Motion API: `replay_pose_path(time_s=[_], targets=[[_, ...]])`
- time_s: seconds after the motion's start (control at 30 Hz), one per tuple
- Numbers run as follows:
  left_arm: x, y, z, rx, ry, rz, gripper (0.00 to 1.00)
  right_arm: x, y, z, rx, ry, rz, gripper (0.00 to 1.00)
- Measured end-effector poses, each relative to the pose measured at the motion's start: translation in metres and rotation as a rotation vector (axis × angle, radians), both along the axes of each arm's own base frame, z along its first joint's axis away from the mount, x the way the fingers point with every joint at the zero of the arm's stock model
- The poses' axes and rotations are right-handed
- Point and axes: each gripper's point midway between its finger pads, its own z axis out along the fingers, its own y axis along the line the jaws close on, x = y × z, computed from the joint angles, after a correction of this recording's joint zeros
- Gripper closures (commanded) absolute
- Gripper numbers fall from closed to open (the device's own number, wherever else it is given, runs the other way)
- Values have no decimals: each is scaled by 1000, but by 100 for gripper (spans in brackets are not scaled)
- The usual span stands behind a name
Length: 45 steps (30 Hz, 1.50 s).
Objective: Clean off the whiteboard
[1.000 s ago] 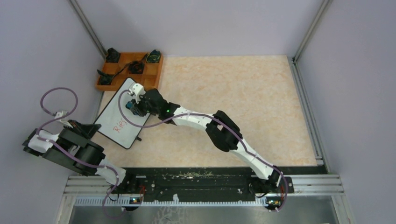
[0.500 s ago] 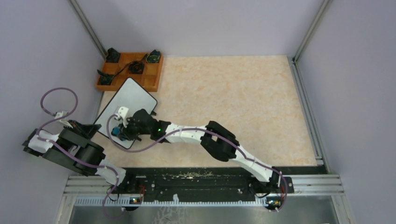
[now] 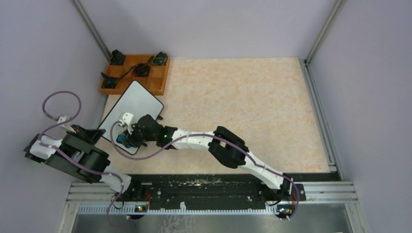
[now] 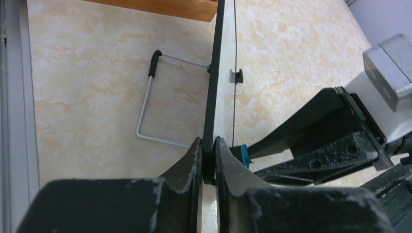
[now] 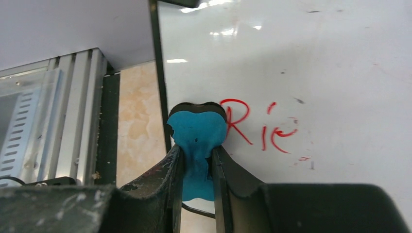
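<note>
- Left gripper (image 4: 209,148) pinches the whiteboard (image 4: 224,111) at its edge.
- Right gripper (image 5: 196,158) clamps a blue eraser (image 5: 197,127) against the board, beside red handwriting (image 5: 265,130).
- Orange tray (image 3: 163,81) lies just behind.

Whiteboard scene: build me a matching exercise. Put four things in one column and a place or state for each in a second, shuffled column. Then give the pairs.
Things:
1. left gripper
2. blue eraser
3. red handwriting
4. orange wooden tray

Places or states:
A. pinched between the fingers of the right gripper
B. at the far left corner of the table
C. clamped on the edge of the whiteboard
D. on the board's white face, beside the eraser

Pairs: 1-C, 2-A, 3-D, 4-B
</note>
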Motion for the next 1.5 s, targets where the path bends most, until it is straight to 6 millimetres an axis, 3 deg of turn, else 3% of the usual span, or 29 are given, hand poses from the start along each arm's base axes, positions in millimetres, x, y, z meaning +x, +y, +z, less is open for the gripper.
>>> replay_pose_path(time_s=[0.5,1.1,1.5], targets=[[0,0,-1,3,-1,1,100,32,-6,5,-15,-10,-42,100],[-1,-2,0,1,5,0,100,150,-54,10,5,-24,-238,100],[-2,-3,1,5,8,1,100,142,-50,10,16,-32,-267,100]])
